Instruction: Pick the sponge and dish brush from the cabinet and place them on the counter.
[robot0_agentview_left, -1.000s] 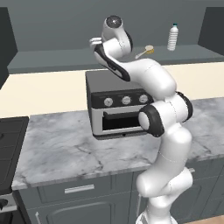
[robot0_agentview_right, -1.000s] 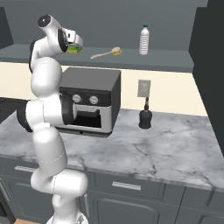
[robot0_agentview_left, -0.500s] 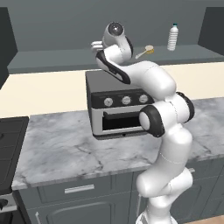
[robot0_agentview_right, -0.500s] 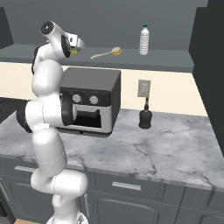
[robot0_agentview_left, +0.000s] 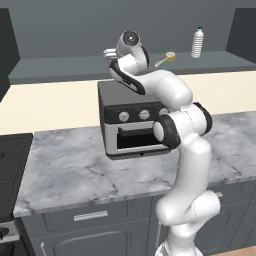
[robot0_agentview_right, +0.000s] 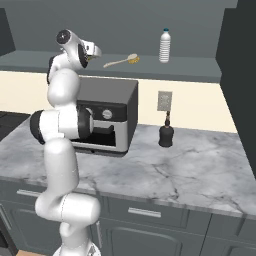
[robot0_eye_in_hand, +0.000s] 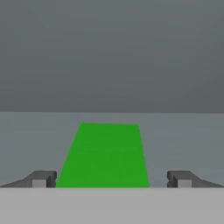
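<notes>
Flat green-topped sponge lies on grey cabinet shelf, long axis running away from hand camera, between spread fingertips. Two-finger gripper wide open, holding nothing. Versus a second ago: arm reached further in toward shelf. Sponge's yellow layer hidden; near end cut off.

Cream-handled dish brush lies on shelf beside the hand, tan bristle head toward clear plastic bottle.

A glossy white robot arm is built from rounded, tube-like segments that swell into thick elbows. Dark grey bands and black disc-shaped caps mark its joints. A round black cap with a small pale centre sits on the topmost joint. The hand ends in a gripper with two small, blocky dark grey fingertips with lighter grey faces.
</notes>
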